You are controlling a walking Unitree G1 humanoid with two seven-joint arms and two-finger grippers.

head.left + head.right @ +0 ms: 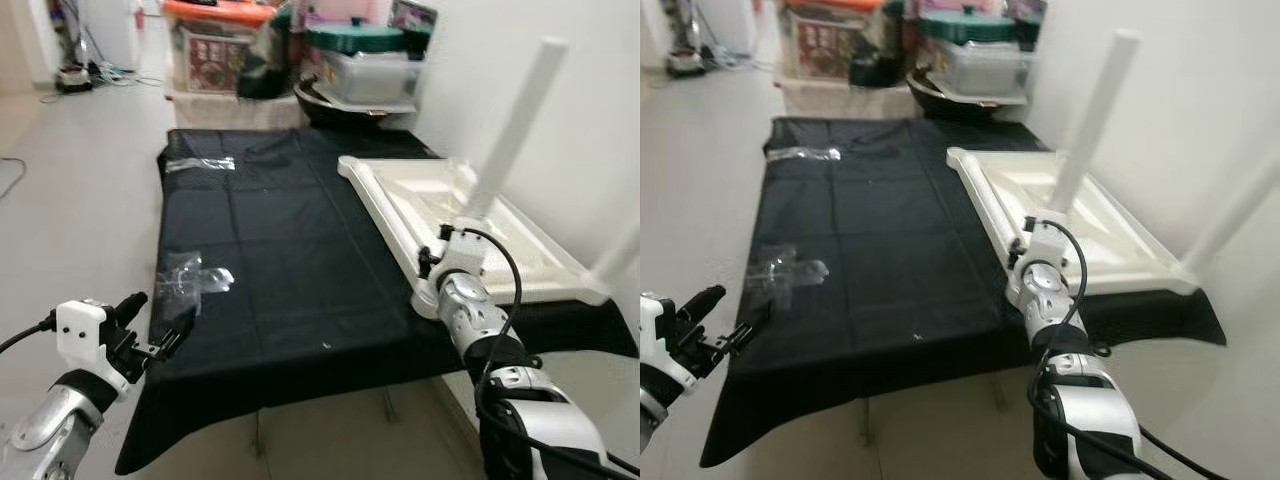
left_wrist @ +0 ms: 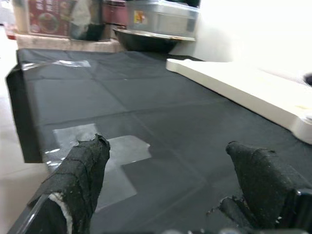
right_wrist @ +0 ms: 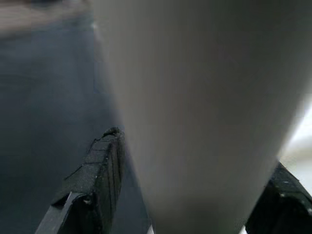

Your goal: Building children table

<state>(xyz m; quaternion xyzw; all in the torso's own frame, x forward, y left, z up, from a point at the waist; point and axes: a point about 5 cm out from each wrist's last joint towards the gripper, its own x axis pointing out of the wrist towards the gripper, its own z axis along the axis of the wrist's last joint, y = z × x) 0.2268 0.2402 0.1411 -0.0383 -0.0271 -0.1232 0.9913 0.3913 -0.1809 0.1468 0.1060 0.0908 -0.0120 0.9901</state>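
Black cloth (image 1: 270, 260): spread over a low surface.
Tabletop (image 1: 440, 215): white, upside down on cloth's right side.
Leg (image 1: 515, 125): upright, clamped between right gripper (image 3: 190, 195) fingers.
Left gripper (image 2: 170, 190): spread wide, at near-left cloth edge.

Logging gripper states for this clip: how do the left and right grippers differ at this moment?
The left gripper is open and empty; the right gripper is closed around a white table leg. The left hovers at the near-left edge of the black cloth; the right is over the upturned white tabletop. Both have black fingers.
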